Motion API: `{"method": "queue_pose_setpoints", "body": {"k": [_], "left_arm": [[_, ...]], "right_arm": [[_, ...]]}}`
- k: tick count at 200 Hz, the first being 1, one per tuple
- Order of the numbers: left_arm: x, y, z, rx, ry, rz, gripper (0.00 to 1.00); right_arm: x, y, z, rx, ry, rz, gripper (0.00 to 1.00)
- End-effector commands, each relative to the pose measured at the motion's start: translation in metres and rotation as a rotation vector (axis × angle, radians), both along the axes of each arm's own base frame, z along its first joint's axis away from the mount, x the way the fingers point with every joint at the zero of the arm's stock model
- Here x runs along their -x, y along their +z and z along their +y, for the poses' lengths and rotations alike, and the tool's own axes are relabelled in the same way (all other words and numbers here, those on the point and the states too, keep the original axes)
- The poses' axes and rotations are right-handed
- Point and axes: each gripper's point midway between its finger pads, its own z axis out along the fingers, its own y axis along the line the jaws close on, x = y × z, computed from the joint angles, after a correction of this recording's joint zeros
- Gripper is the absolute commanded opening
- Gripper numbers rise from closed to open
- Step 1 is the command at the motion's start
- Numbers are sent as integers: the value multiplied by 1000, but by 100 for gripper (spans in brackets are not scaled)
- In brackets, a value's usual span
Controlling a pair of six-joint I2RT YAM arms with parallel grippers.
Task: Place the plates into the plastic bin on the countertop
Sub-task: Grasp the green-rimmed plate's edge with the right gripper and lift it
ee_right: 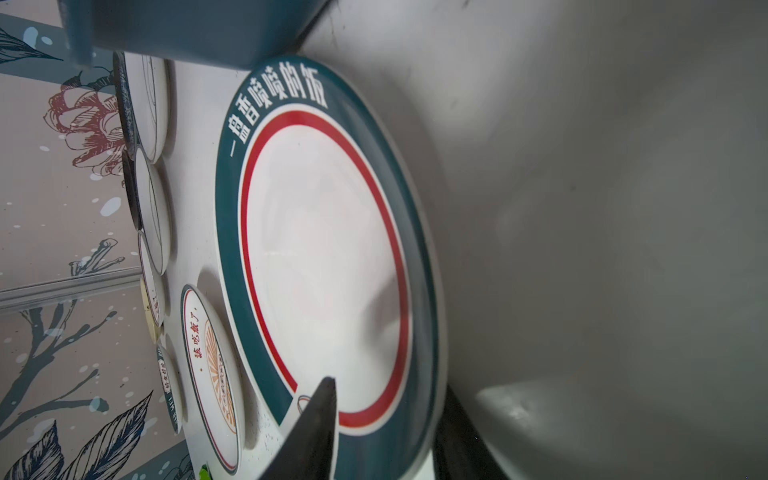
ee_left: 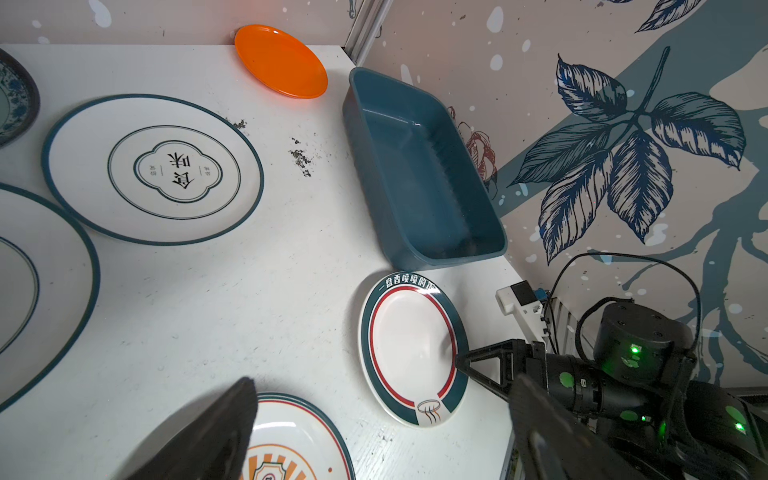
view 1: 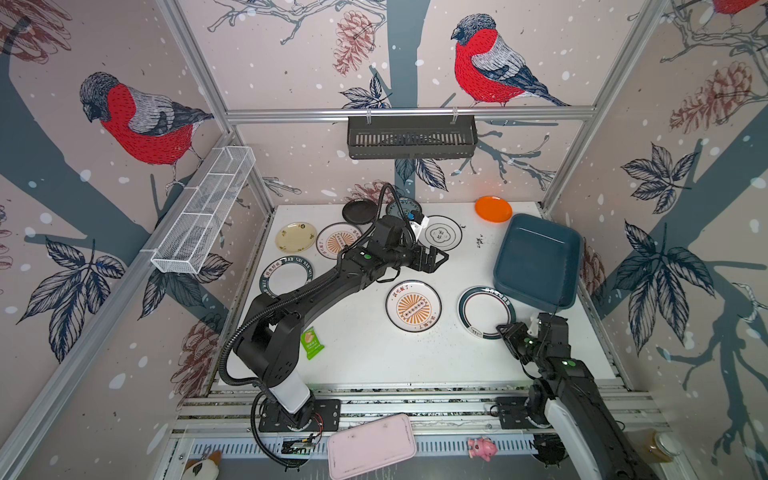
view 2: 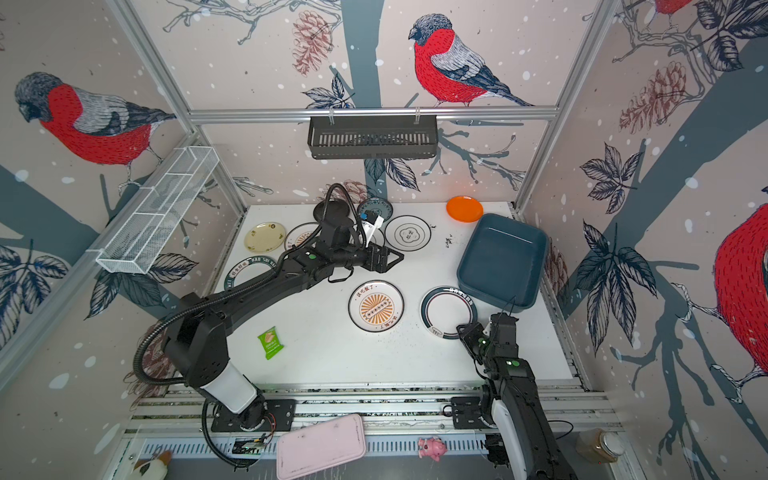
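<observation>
Right gripper straddles the dark-ringed plate rim, one finger half-hidden; clamping unclear

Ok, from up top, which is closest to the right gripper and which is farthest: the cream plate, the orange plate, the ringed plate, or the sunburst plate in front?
From the right gripper:
1. Ringed plate: front right, its rim between the jaws.
2. Front sunburst plate: just to its left.
3. Orange plate: back right corner.
4. Cream plate: far back left.

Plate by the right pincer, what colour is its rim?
The plate has a dark teal rim, white writing; best in right wrist view.
</observation>
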Motion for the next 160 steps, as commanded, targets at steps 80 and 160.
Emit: {"method": "queue_pose_setpoints", "body": {"k": [80, 160], "left_arm": [[-1, -2, 0, -6, -9, -26, 96], [-18, -9, -15, -15, -30, -12, 96]], "right_arm": [[7, 13, -2, -8, -28, 81, 4], [-7, 91, 22, -73, 112, -6, 2]]}}
